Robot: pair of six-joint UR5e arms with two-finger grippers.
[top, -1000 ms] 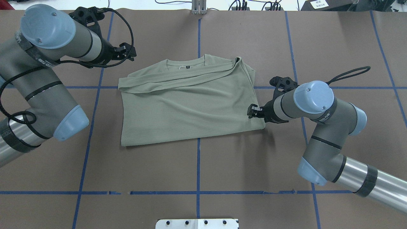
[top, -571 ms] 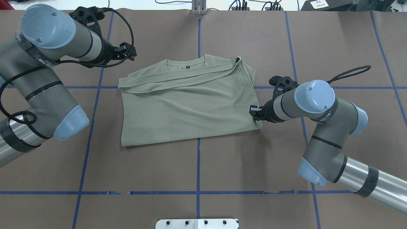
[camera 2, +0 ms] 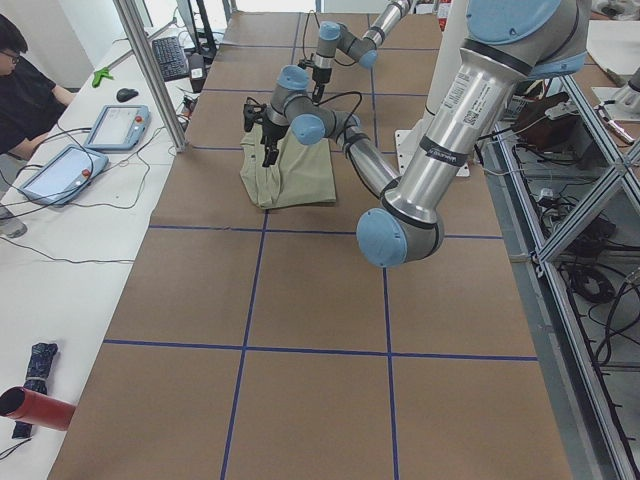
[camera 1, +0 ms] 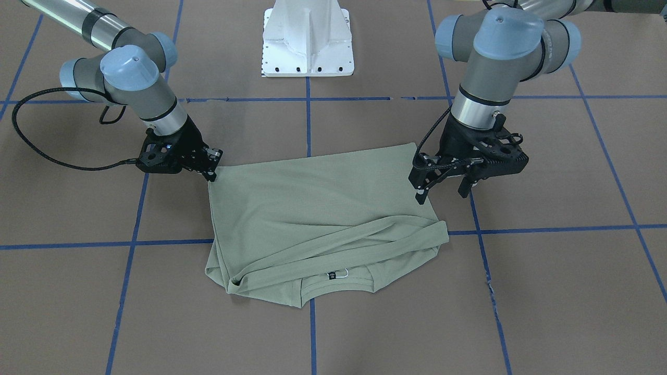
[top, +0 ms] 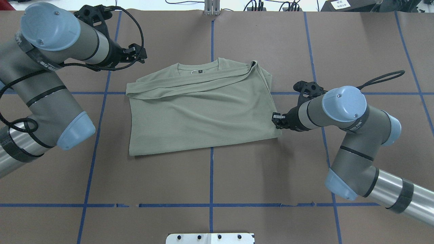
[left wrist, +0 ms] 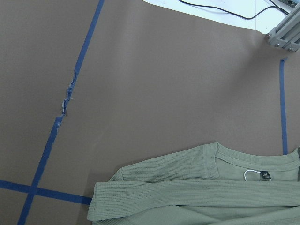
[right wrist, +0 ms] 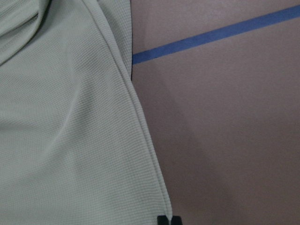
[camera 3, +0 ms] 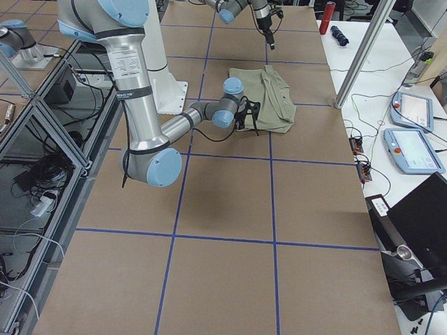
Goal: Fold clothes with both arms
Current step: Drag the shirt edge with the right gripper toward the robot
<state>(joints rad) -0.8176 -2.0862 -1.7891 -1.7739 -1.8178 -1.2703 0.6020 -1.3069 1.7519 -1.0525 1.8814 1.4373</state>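
Observation:
The sage-green shirt (top: 200, 112) lies flat mid-table, collar on the far side and one sleeve folded across the chest (camera 1: 312, 208). My right gripper (top: 276, 122) sits low at the shirt's right edge near the hem corner (camera 1: 212, 174). In the right wrist view its two tips (right wrist: 168, 219) are together and the shirt's edge (right wrist: 61, 131) runs into them. My left gripper (camera 1: 441, 194) hangs open and empty above the table by the shirt's left side (top: 140, 54). The left wrist view looks down on the collar and label (left wrist: 201, 197).
The white pedestal base (camera 1: 307, 41) stands at the robot's side of the table. Blue tape lines (top: 211, 176) grid the brown surface. A person (camera 2: 25, 90) sits at a side table with tablets (camera 2: 115, 125), beyond a metal post (camera 2: 150, 70).
My right gripper has closed at the shirt's right edge, and its arm has shifted only slightly. The left arm has barely moved.

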